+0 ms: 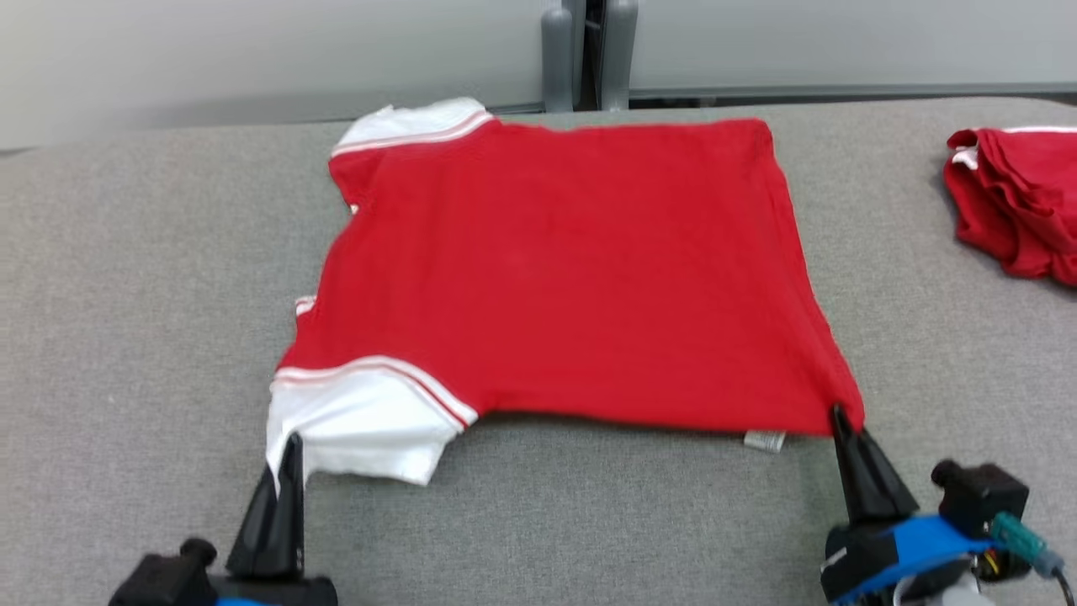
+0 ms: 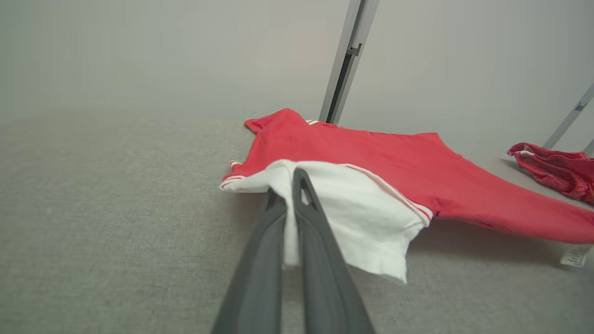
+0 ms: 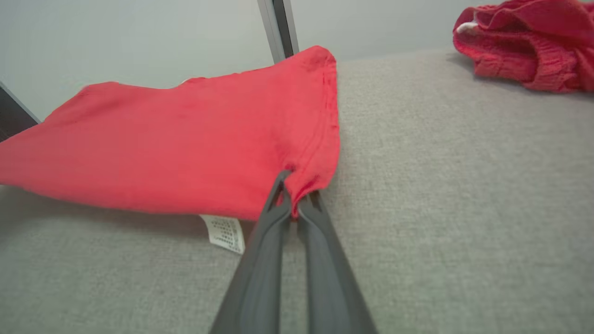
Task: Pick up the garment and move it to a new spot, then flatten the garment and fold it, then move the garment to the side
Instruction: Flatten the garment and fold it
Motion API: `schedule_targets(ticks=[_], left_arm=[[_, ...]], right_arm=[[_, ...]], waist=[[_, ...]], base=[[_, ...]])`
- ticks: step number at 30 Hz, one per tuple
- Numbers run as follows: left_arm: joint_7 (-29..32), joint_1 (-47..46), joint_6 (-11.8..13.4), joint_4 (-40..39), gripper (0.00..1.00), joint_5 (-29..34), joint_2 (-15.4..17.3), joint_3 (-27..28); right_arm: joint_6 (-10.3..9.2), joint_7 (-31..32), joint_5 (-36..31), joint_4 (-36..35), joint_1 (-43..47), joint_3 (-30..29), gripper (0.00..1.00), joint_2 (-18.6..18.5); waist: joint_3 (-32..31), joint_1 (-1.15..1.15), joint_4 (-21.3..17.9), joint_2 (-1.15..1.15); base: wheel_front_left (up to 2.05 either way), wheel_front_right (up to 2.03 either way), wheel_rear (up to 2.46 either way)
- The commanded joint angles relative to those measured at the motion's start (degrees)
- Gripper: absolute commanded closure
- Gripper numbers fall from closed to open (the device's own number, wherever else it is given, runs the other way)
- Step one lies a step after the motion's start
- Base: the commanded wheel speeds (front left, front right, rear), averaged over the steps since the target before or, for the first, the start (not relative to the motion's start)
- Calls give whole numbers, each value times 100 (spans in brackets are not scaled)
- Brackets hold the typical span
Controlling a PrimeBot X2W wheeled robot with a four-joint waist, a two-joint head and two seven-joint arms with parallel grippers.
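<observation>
We've got the shirt [image 1: 555, 269] spread mostly flat mid-table [image 1: 126, 337], near edge lifted a bit off the grey surface. Our left gripper [image 1: 291, 444] is pinching the white sleeve [image 1: 353, 421] at the near left corner. Our right gripper [image 1: 838, 414] is clamped on the near right hem corner, just beside the label [image 1: 764, 440]. There's another red garment [image 1: 1018, 202] crumpled at the far right.
</observation>
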Motion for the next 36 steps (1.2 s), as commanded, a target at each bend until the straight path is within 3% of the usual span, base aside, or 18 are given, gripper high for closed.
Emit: schedule_targets(ticks=[1,10,16,27,36], left_arm=[[3,126,4,-6,100,19,-10,19],[3,1097,94,102,100,-121,-140,-46],[3,1307,9,194,100,-141,-126,-38],[3,669,-205,460,100,82,74,-253],[4,201,-297,641,100,204,291,-284]], right_arm=[[-3,28,-8,-31,159,-10,100,-21],[-3,403,17,-578,1456,-286,100,93],[-3,700,-16,-910,1932,-422,100,148],[-3,1017,-39,-1016,1685,-485,100,70],[-3,1144,55,-904,1311,-141,100,-29]], waist=[[-133,2,18,0],[-560,2,97,0],[-655,2,144,0],[-695,2,15,0],[-616,2,-144,0]], base=[[0,0,0],[0,0,0],[0,0,0],[0,0,0],[0,0,0]])
